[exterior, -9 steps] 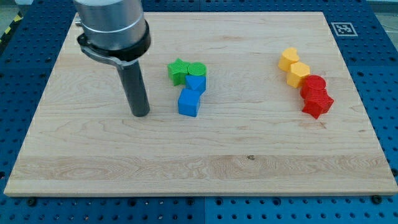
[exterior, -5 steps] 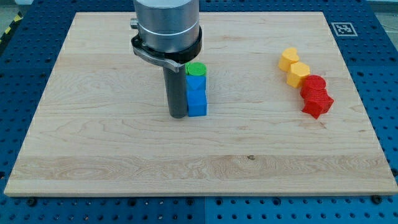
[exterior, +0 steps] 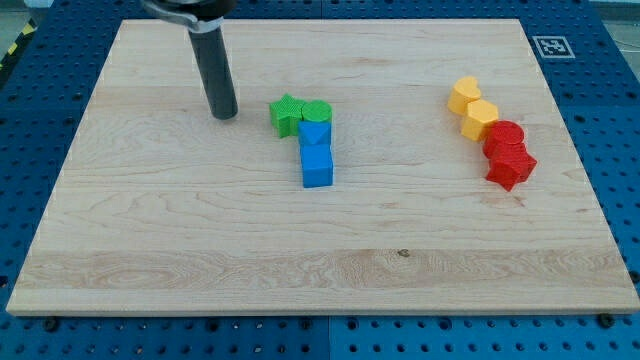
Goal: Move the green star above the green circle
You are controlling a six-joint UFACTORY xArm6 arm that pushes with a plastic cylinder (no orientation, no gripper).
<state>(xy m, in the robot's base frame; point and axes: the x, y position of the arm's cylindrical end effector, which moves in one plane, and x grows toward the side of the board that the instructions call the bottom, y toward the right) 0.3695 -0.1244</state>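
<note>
The green star [exterior: 286, 115] lies on the wooden board, touching the left side of the green circle [exterior: 317, 112]. Two blue blocks sit just below the circle: an upper blue block [exterior: 314, 135] and a blue cube [exterior: 317, 167] below it. My tip [exterior: 224, 113] rests on the board to the left of the green star, with a gap between them, at about the same height in the view.
Two yellow blocks [exterior: 464, 95] [exterior: 481, 119] and two red blocks [exterior: 505, 136] [exterior: 511, 165] form a diagonal chain at the view's right. A fiducial marker [exterior: 550, 45] sits at the board's top right corner.
My tip went from left of the blue blocks to right against the lower blue cube, nudging it rightwards, then moved up and left to its spot beside the green star.
</note>
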